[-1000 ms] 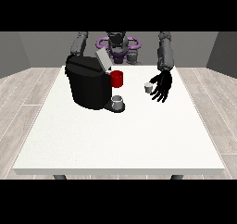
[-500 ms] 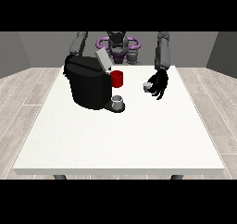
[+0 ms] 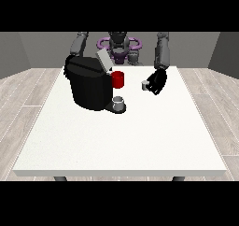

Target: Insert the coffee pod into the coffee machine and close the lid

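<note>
The black hand at the view's right [image 3: 158, 81] hangs over the white tabletop [image 3: 140, 136], its fingers curled around a small grey coffee pod [image 3: 145, 84] that shows at the hand's machine-facing side. Well apart from that hand, across open tabletop, stands the black coffee machine [image 3: 87, 84] (its lid [image 3: 103, 60] tilted up), with a red cup [image 3: 118, 79] at its side and a small grey cup [image 3: 119, 102] on its base.
</note>
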Tool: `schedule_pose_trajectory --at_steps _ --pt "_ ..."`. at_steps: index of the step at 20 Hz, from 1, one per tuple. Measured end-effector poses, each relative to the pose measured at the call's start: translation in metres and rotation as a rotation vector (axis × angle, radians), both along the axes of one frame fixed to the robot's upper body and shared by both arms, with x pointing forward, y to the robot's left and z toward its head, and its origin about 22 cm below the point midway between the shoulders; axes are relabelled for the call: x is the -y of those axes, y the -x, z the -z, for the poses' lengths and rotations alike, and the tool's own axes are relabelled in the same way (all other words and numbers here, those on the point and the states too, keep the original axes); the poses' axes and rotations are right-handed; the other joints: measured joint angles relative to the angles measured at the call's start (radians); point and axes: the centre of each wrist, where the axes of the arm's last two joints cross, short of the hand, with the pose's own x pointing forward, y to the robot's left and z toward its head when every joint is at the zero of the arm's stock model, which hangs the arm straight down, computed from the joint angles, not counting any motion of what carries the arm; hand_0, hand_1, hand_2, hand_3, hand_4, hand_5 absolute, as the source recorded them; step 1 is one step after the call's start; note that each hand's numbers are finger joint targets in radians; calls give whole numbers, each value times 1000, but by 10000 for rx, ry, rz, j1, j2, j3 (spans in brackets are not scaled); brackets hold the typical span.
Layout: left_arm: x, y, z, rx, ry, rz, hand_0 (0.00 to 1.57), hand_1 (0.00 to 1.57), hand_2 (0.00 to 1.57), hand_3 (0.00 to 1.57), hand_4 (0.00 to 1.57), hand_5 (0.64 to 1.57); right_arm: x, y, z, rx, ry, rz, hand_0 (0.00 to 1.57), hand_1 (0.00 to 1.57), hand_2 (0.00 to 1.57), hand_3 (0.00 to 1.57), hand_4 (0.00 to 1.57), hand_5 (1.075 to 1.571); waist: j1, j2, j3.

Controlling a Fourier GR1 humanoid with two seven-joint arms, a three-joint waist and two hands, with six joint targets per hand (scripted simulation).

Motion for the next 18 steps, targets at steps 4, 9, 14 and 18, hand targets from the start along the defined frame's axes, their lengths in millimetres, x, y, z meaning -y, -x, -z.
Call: schedule_pose_trajectory --at_steps 4,9,14,18 --pt "15 -7 -5 -56 460 219 1426 1426 1419 1297 590 1571 6 2 13 -278 -94 135 0 0 0 0 314 1571 154 -276 -18" --pt "22 -14 -15 -154 905 524 1404 1404 1377 1284 602 1571 12 3 22 -571 -202 239 0 0 0 0 281 1571 281 -620 -27" --pt "45 -27 -37 -182 1216 802 1256 1256 1311 1263 576 1571 18 6 34 -963 -157 224 0 0 0 0 286 1571 372 -1011 -27" --pt "63 -35 -56 -262 1637 917 1461 1461 1471 1425 629 1571 24 12 45 -1206 24 227 0 0 0 0 272 1571 407 -1334 -29"
